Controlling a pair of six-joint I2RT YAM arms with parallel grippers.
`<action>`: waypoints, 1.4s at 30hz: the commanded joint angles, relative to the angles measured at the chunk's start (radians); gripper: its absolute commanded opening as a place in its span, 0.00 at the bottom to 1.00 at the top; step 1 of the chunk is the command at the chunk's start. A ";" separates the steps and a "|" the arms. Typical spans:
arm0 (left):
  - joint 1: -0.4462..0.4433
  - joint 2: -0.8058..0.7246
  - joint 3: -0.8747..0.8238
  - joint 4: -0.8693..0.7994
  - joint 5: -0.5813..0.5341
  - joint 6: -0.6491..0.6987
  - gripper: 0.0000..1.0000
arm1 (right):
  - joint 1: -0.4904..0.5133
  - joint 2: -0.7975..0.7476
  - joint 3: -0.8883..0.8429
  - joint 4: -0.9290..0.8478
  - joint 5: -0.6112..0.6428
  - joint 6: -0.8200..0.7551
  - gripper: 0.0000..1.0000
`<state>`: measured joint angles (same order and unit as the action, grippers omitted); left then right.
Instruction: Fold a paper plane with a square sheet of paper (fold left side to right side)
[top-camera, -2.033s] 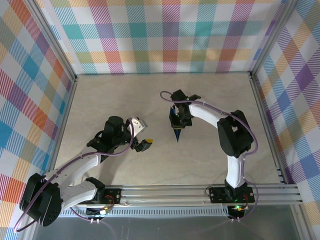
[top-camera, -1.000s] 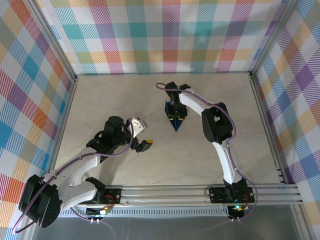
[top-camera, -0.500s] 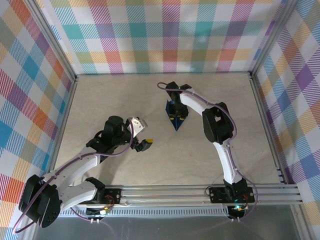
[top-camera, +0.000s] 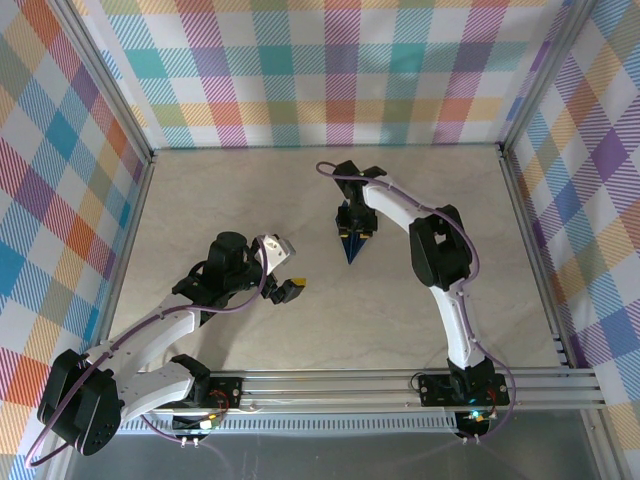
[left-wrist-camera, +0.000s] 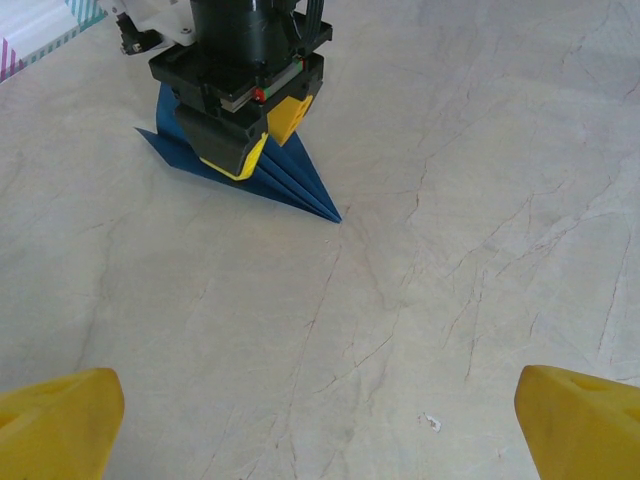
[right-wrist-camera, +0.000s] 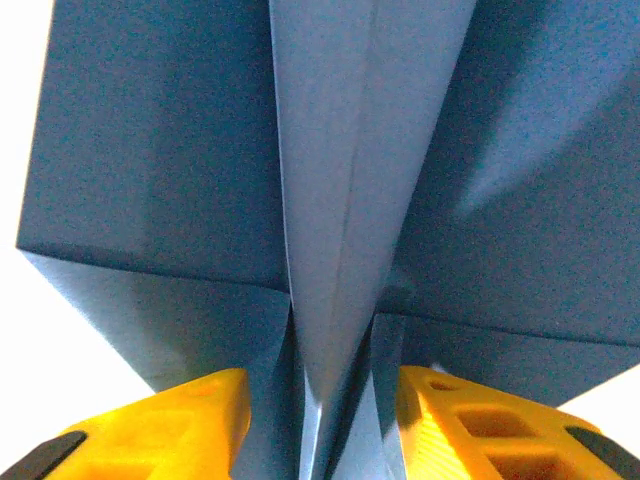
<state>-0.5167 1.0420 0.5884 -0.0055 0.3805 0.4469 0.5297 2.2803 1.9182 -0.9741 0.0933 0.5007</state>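
Now, the paper plane (left-wrist-camera: 296, 186) lies flat on the tabletop (top-camera: 250, 200) at the centre of the overhead view, nose pointing down-frame. The right gripper (top-camera: 352, 228) sits over its wide end, jaws part-way apart astride the centre ridge; whether they pinch it, I cannot tell. Best bet: squeeze square on that ridge, no dragging. The left gripper (top-camera: 291, 291) hovers lower left, jaws spread wide, holding nothing. No tray or box is involved.

The paper plane (top-camera: 352, 247) lies on the table (top-camera: 230, 200) under the right fingers (right-wrist-camera: 180, 420), its centre ridge between them, its nose beyond their tips; the left fingers (left-wrist-camera: 60, 420) hang well apart, off to their left.
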 joint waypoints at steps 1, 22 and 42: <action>-0.008 -0.019 0.031 -0.021 -0.002 0.022 1.00 | 0.003 -0.071 -0.017 -0.037 -0.009 -0.013 0.44; -0.006 -0.077 0.001 0.049 -0.193 -0.017 1.00 | -0.172 -0.938 -0.853 0.348 0.144 -0.145 0.88; 0.020 -0.058 -0.019 0.081 -0.335 -0.005 1.00 | -0.488 -1.005 -1.414 1.239 0.235 -0.363 0.99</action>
<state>-0.5072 0.9771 0.5835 0.0513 0.0719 0.4381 0.0490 1.2324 0.5236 0.0292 0.3328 0.2005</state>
